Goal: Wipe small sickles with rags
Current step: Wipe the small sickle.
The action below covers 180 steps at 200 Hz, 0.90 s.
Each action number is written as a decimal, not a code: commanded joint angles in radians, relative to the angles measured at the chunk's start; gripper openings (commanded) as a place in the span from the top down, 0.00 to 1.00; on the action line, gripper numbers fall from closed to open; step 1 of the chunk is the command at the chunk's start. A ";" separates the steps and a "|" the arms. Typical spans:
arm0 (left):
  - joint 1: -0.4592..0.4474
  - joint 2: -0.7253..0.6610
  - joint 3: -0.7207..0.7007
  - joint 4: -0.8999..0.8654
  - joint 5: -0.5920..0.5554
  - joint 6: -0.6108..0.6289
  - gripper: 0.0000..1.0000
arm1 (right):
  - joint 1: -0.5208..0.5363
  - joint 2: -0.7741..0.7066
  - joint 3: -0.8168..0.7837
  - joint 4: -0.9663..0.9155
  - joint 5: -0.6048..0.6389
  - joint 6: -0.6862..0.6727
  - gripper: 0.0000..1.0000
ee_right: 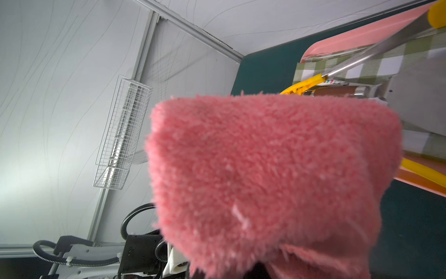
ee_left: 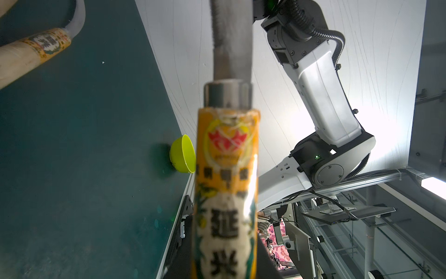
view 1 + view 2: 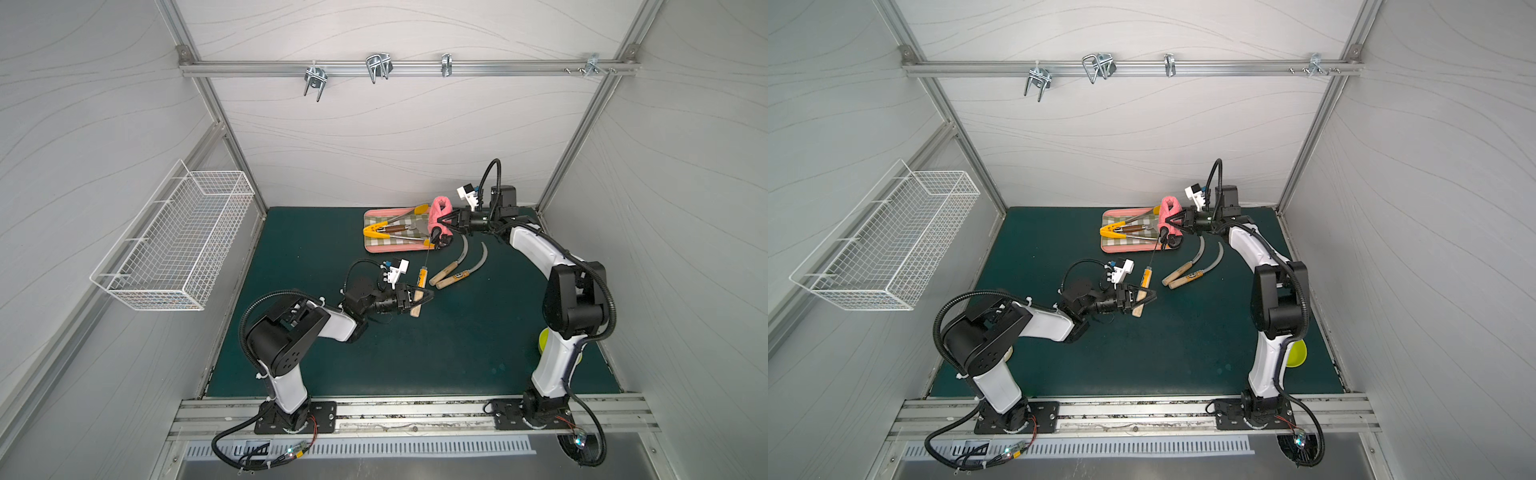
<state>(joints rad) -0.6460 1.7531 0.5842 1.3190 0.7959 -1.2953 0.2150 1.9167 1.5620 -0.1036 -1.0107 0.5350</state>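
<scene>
Beside the tray (image 3: 395, 250), wiping is in hand — left gripper (image 3: 430, 296) clamps one sickle (image 3: 422, 277) by its handle; right gripper (image 3: 442, 220) pinches the rag (image 3: 439, 206) at the blade tip. Next, probably: slide rag along the blade.

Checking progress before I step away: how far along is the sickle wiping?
Done: no sickle visibly finished. In hand: the left hand grips an orange-banded sickle by its handle, blade tip at the pink rag pinched in the right hand. Left: a plain-handled sickle and a second banded sickle lie on the green mat.
</scene>
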 commanded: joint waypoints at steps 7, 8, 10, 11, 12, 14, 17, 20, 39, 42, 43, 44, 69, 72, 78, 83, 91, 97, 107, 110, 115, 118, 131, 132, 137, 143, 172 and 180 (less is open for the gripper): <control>0.003 0.009 0.033 0.094 0.022 -0.026 1.00 | 0.023 0.019 -0.022 0.121 -0.074 0.061 1.00; 0.002 0.009 0.033 0.094 0.022 -0.026 1.00 | 0.023 0.018 -0.024 0.123 -0.075 0.064 1.00; 0.002 0.009 0.034 0.094 0.022 -0.026 1.00 | 0.026 0.018 -0.027 0.128 -0.076 0.068 1.00; 0.002 0.009 0.034 0.094 0.022 -0.026 1.00 | 0.027 0.018 -0.028 0.131 -0.077 0.069 1.00; 0.003 0.008 0.034 0.094 0.022 -0.027 1.00 | 0.027 0.017 -0.030 0.133 -0.077 0.071 1.00; 0.002 0.008 0.035 0.093 0.022 -0.026 1.00 | 0.028 0.016 -0.034 0.137 -0.079 0.072 1.00; 0.002 0.008 0.035 0.094 0.022 -0.025 1.00 | 0.029 0.015 -0.040 0.144 -0.080 0.078 1.00; 0.003 0.008 0.036 0.094 0.021 -0.026 1.00 | 0.032 0.013 -0.048 0.149 -0.080 0.081 1.00; 0.003 0.001 0.040 0.094 0.018 -0.021 1.00 | 0.040 -0.007 -0.089 0.167 -0.074 0.088 1.00; 0.003 0.000 0.041 0.094 0.018 -0.020 1.00 | 0.041 -0.010 -0.096 0.171 -0.072 0.090 1.00; 0.004 -0.001 0.042 0.094 0.018 -0.020 1.00 | 0.043 -0.011 -0.099 0.172 -0.071 0.090 1.00; 0.004 -0.001 0.042 0.094 0.018 -0.021 1.00 | 0.043 -0.011 -0.102 0.173 -0.071 0.091 1.00; 0.007 -0.004 0.053 0.094 0.016 -0.019 1.00 | 0.053 -0.039 -0.169 0.229 -0.068 0.132 1.00; 0.006 -0.003 0.057 0.094 0.017 -0.019 1.00 | 0.055 -0.042 -0.179 0.239 -0.068 0.137 1.00; 0.009 -0.004 0.060 0.094 0.017 -0.019 1.00 | 0.060 -0.048 -0.195 0.257 -0.067 0.152 1.00; 0.011 -0.005 0.064 0.094 0.017 -0.020 1.00 | 0.064 -0.054 -0.211 0.268 -0.065 0.159 1.00; 0.012 -0.006 0.070 0.094 0.020 -0.021 1.00 | 0.073 -0.063 -0.231 0.279 -0.063 0.167 1.00; 0.016 -0.006 0.076 0.094 0.022 -0.021 1.00 | 0.081 -0.070 -0.245 0.285 -0.060 0.169 1.00; 0.020 -0.004 0.080 0.094 0.024 -0.021 1.00 | 0.096 -0.085 -0.272 0.292 -0.052 0.173 1.00; 0.023 -0.004 0.083 0.094 0.024 -0.021 1.00 | 0.101 -0.089 -0.280 0.295 -0.051 0.173 1.00; 0.025 -0.005 0.083 0.094 0.025 -0.021 1.00 | 0.109 -0.098 -0.293 0.297 -0.047 0.174 1.00; 0.027 -0.004 0.083 0.094 0.026 -0.021 1.00 | 0.113 -0.103 -0.302 0.298 -0.044 0.174 1.00; 0.034 -0.003 0.085 0.094 0.029 -0.019 1.00 | 0.128 -0.126 -0.342 0.310 -0.031 0.182 1.00; 0.035 -0.003 0.085 0.094 0.029 -0.019 1.00 | 0.131 -0.127 -0.345 0.312 -0.030 0.183 1.00; 0.037 -0.003 0.085 0.094 0.031 -0.018 1.00 | 0.135 -0.138 -0.361 0.318 -0.026 0.187 1.00; 0.040 -0.003 0.086 0.094 0.032 -0.018 1.00 | 0.143 -0.149 -0.379 0.323 -0.021 0.193 1.00; 0.061 0.001 0.089 0.094 0.041 -0.015 1.00 | 0.180 -0.215 -0.458 0.330 0.012 0.203 1.00; 0.064 0.002 0.092 0.094 0.044 -0.013 1.00 | 0.192 -0.233 -0.477 0.328 0.019 0.203 1.00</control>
<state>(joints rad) -0.5972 1.7580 0.5930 1.2419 0.8108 -1.3384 0.3599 1.7344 1.1450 0.2466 -0.9882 0.7132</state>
